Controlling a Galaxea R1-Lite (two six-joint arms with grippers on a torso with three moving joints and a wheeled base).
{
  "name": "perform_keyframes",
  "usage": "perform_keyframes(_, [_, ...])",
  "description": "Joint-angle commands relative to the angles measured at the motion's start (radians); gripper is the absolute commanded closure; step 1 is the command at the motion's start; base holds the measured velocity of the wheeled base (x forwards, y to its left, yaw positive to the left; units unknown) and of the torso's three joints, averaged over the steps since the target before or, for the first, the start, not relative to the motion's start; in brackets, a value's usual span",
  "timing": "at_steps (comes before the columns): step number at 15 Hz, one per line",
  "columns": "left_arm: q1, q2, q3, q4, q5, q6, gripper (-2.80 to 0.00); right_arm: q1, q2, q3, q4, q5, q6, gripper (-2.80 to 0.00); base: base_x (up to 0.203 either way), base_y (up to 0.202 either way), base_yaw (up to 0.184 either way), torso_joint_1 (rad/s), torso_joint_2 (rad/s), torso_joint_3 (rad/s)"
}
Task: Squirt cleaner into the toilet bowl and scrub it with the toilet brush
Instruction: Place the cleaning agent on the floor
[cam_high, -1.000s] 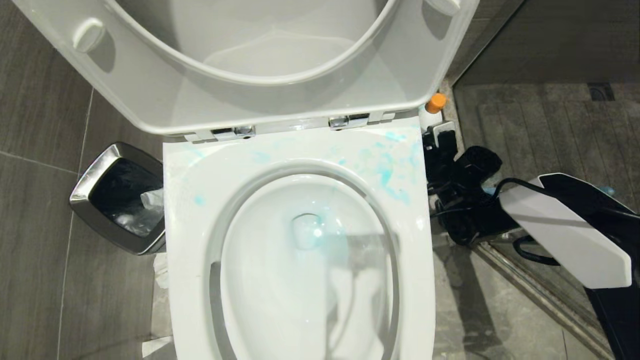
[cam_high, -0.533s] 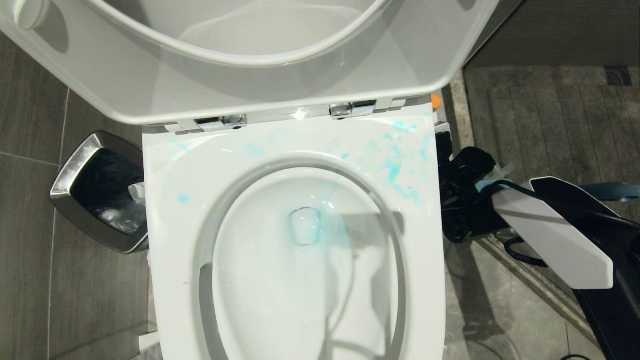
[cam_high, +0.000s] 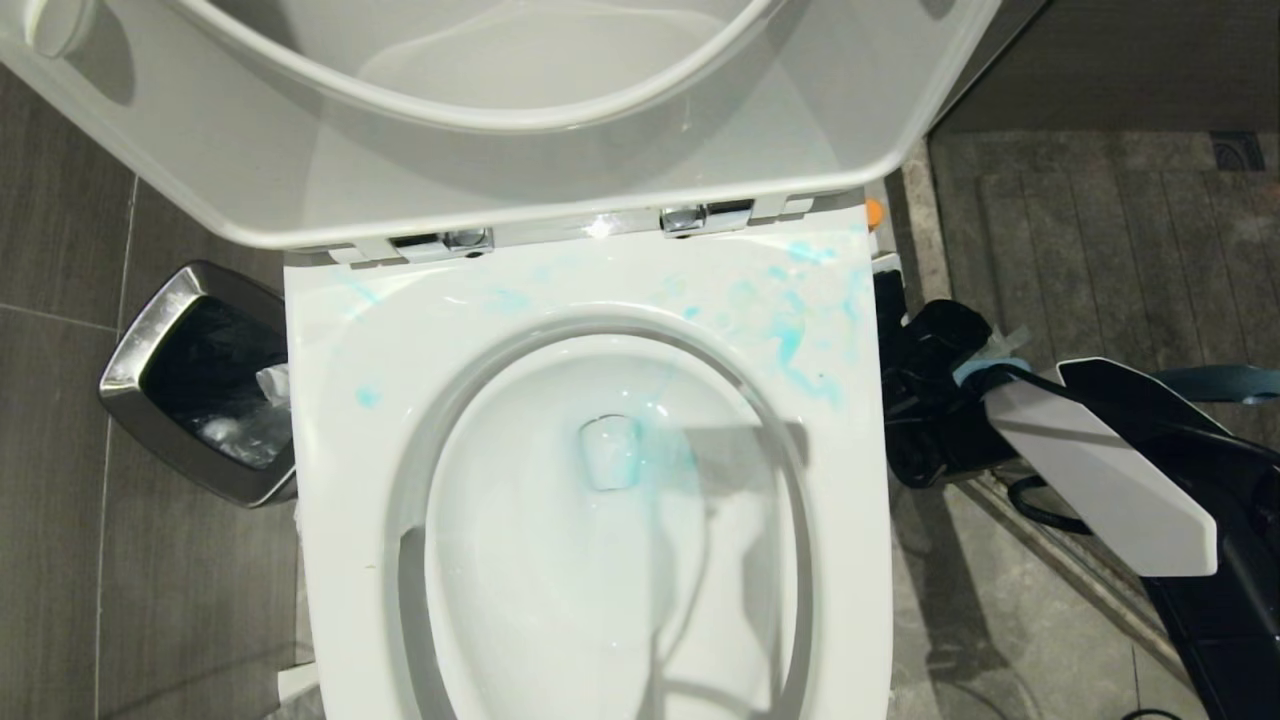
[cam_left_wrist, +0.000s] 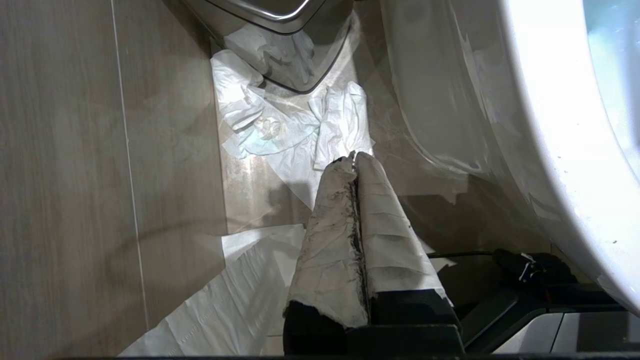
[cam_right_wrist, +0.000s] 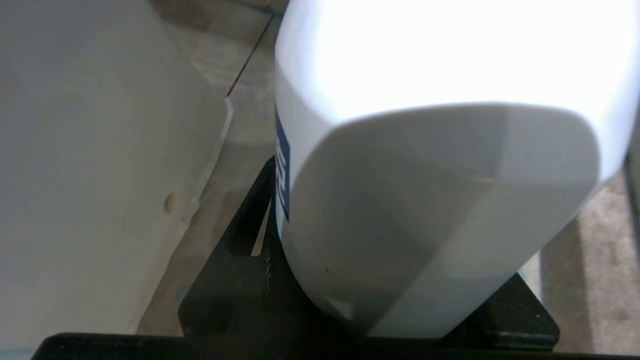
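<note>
While the right tool (cam_high: 890, 300) pinches the cleaner (cam_right_wrist: 430, 165) beside the toilet bowl (cam_high: 600, 560), the left tool (cam_left_wrist: 354, 159) hangs pressed together.

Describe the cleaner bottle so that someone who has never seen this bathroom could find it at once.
Start at the white toilet bowl with its lid raised. Go to its far right corner by the hinges, where the right gripper is shut on the cleaner bottle beside the toilet. It is the small white plastic bottle whose orange cap peeks past the corner, unlike the steel waste bin on the opposite side.
</note>
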Motion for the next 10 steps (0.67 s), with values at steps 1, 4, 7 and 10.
perform_keyframes(1, [0.000,0.001,0.000,0.000,0.000,0.000,0.00,-0.003,0.003,-0.001,-0.006,-0.001,-0.001,0.00,0.000,0.000,0.000,0.000,0.00,0.000])
perform_keyframes(4, [0.000,0.001,0.000,0.000,0.000,0.000,0.00,-0.009,0.012,-0.009,0.010,-0.007,-0.001,0.00,0.000,0.000,0.000,0.000,0.00,0.000])
perform_keyframes(7, [0.000,0.001,0.000,0.000,0.000,0.000,0.00,-0.019,0.012,-0.014,0.018,0.001,-0.040,-2.80,0.000,0.000,0.000,0.000,0.00,0.000])
perform_keyframes(10, [0.000,0.001,0.000,0.000,0.000,0.000,0.00,-0.021,0.012,-0.035,0.038,0.002,-0.039,-2.80,0.000,0.000,0.000,0.000,0.00,0.000])
